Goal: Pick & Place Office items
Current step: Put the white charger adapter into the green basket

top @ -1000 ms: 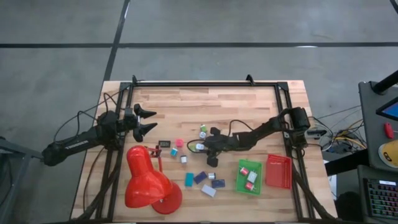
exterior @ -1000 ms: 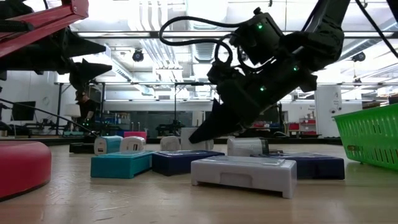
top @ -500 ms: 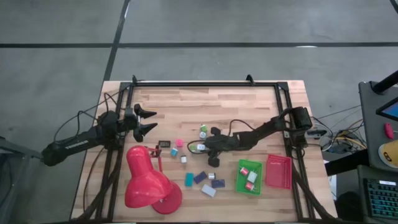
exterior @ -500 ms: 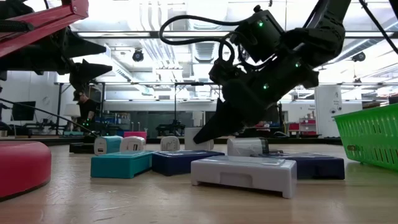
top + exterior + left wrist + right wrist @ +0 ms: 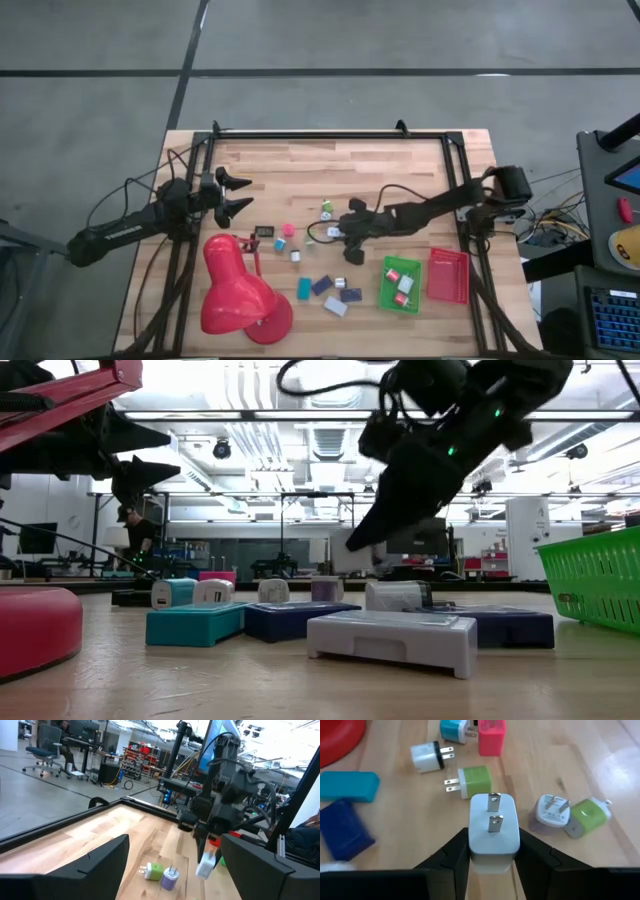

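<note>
White plug adapter [image 5: 494, 830], a small cube with two flat metal prongs, sits clamped between the fingers of the right gripper [image 5: 492, 851], lifted clear of the wooden table [image 5: 380, 170] near its middle. It looks light, rigid and smooth-sided, so the hold belongs on its flat side faces, away from the prongs; the rounded edges could let it slip. Below it lie more loose pieces: a green adapter [image 5: 474, 781], a white one [image 5: 426, 756], a pink block [image 5: 491, 741], a teal block [image 5: 347, 786], a dark blue block [image 5: 344, 828], and what appears to be a lilac and lime pair [image 5: 570, 812]. Off to the right stand a green tray [image 5: 400, 285] and a red tray [image 5: 447, 275]. The left gripper [image 5: 240, 195] waits with fingers spread wide, empty, above a red desk lamp [image 5: 238, 290].
</note>
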{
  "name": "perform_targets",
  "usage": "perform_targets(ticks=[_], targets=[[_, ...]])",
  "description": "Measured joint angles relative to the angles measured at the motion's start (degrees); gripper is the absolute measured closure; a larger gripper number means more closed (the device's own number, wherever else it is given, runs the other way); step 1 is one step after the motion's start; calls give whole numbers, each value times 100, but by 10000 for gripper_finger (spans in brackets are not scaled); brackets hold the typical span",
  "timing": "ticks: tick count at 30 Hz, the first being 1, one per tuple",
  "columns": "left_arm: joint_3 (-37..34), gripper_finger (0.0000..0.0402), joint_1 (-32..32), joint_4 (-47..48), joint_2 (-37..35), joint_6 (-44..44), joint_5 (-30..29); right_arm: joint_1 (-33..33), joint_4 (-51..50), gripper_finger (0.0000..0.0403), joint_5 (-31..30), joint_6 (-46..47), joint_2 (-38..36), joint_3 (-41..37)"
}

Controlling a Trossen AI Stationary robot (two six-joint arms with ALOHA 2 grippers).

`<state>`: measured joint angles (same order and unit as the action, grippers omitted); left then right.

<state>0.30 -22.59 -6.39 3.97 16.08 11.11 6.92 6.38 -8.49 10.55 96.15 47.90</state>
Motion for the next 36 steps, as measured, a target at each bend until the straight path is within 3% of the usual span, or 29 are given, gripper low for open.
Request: perform_targets(ticks=[11, 21, 27, 36], targets=[[1, 82, 1, 0, 4, -1, 0, 314, -1936, 278, 192, 161, -1584, 11], [2, 82, 0, 6, 7, -2, 0, 698, -3566, 278, 1711, 1364, -2690, 13], [0, 82, 2, 4, 5, -2, 0, 1102, -4176, 278, 2240, 1707, -2959, 13], [0, 82, 1, 4, 7, -1, 0, 1888, -4437, 278, 2077, 1799, -2800, -151]])
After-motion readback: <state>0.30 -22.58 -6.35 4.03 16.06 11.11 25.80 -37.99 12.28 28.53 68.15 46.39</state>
